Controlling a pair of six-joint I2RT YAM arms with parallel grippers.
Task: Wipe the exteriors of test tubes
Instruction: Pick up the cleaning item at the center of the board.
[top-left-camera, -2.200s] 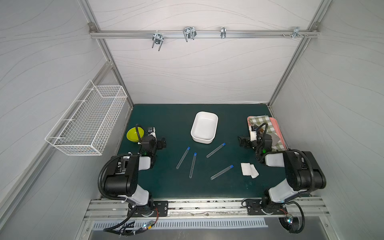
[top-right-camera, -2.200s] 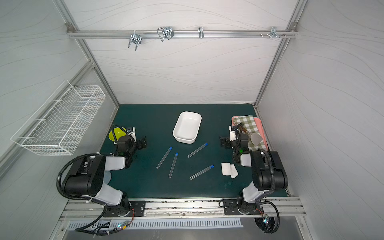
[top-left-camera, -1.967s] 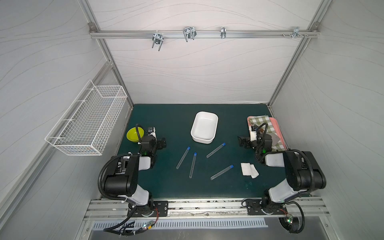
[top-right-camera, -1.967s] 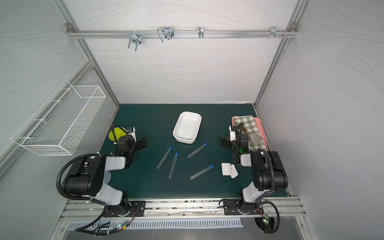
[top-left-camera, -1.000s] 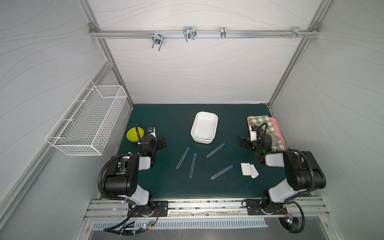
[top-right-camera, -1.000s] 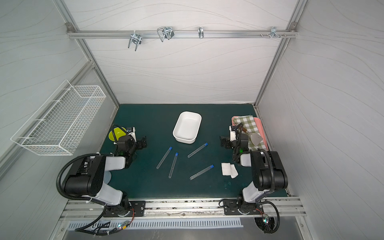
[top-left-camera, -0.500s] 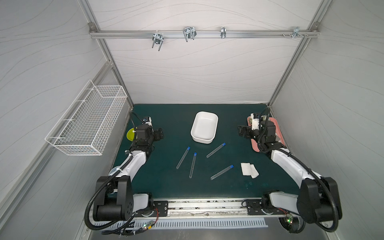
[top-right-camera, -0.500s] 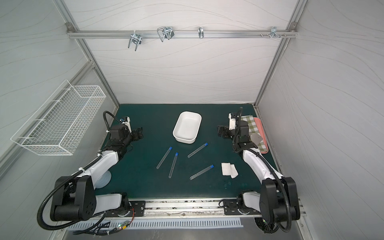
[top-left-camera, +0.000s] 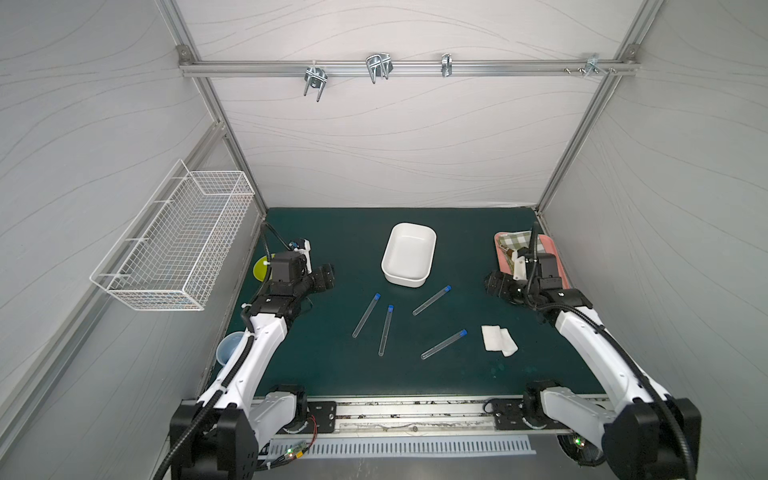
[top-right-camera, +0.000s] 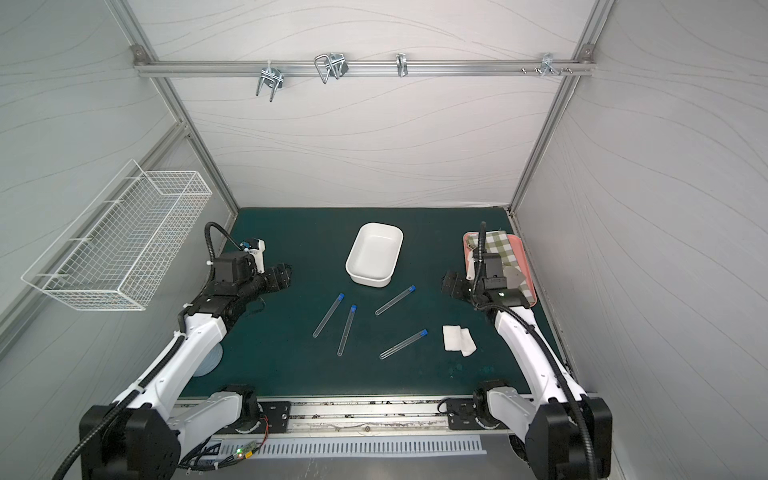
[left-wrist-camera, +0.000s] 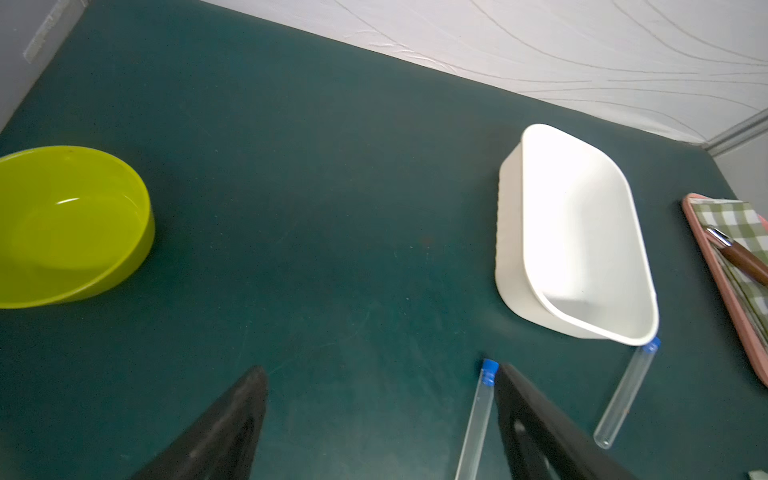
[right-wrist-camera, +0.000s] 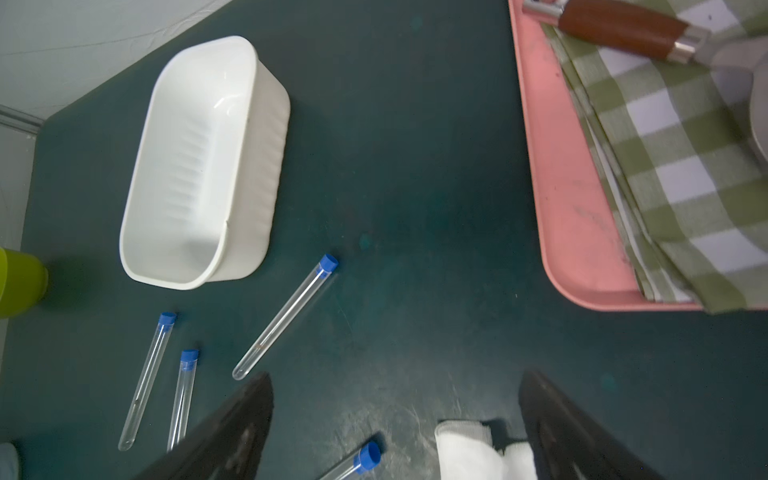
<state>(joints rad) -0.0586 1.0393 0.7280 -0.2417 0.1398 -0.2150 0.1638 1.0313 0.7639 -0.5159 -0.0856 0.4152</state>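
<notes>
Dark green matting covers the table (top-left-camera: 332, 374), and a white tub (top-left-camera: 404, 281) stands on it toward the back, about midway across. All four test tubes (top-left-camera: 385, 330) lie flat on the table on the robot's side of the tub, clear, with their blue caps at the ends nearer the tub. One tube (top-left-camera: 432, 300) has its cap near the tub's front right corner without touching it. Two more (top-left-camera: 365, 316) lie close together but apart, in front of the tub and a little to its left. The fourth (top-left-camera: 444, 344) is the farthest from the tub, out to its front right, with a white folded cloth (top-left-camera: 498, 340) near its capped end. The left jaws sit off to the tub's left, their black fingers (left-wrist-camera: 232, 419) spread wide with nothing held between them. The right jaws sit off to the tub's right, fingers (right-wrist-camera: 561, 424) likewise wide apart and empty, with the cloth on the table below them. Farther left of the tub is a lime bowl (left-wrist-camera: 137, 249). Farther right is a pink tray (right-wrist-camera: 573, 187) carrying a green checked cloth (right-wrist-camera: 665, 145) and a brown-handled tool (right-wrist-camera: 619, 25).
</notes>
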